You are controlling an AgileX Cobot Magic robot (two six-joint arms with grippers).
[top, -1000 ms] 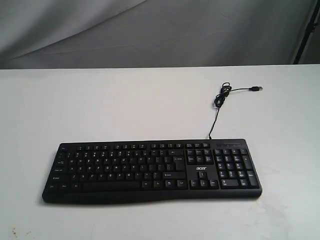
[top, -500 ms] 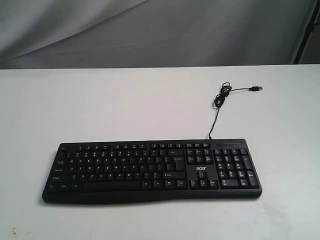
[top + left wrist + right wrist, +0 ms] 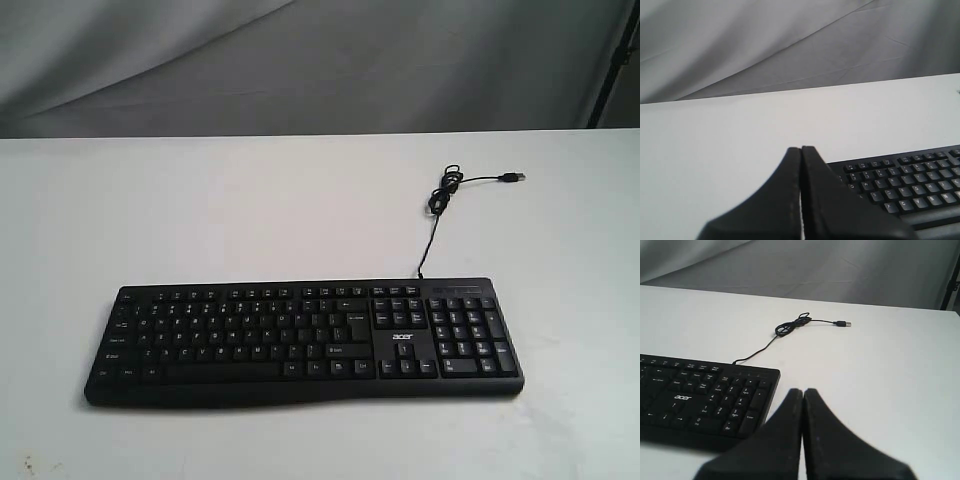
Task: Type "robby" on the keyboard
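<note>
The black keyboard with white-lettered keys and an "acer" logo lies flat on the white table, near its front edge. Its thin black cable runs back to a loose coil and a free USB plug. Neither arm shows in the exterior view. The left wrist view has my left gripper shut and empty, held off the left end of the keyboard. My right gripper is shut and empty too, just off the number-pad end of the keyboard. The cable lies beyond it.
The white table stretches wide behind the keyboard. A grey cloth backdrop hangs behind the table's far edge. A dark post stands at the back right.
</note>
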